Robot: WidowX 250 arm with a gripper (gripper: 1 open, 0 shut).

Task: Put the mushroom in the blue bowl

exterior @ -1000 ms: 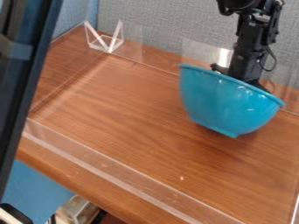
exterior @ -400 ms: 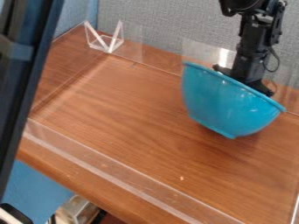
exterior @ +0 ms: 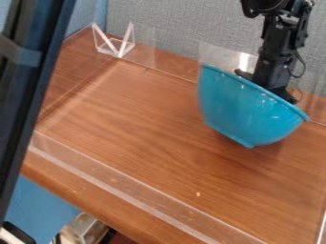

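Note:
The blue bowl (exterior: 249,110) sits tilted at the right of the wooden table (exterior: 128,124), its opening turned up and to the right. My black gripper (exterior: 261,76) comes down from above onto the bowl's far rim. Its jaws look closed on that rim, with the fingertips partly hidden behind the bowl's wall. The mushroom is not in view; I cannot tell whether it lies behind or inside the bowl.
A clear plastic triangular stand (exterior: 112,42) stands at the far left corner. Low clear walls (exterior: 114,181) run along the table's edges. A dark post (exterior: 26,86) crosses the left foreground. A grey panel backs the table.
The bowl's left rim has lifted slightly and shifted right, so the bowl is tilted a little more. The arm has shifted slightly to the right.

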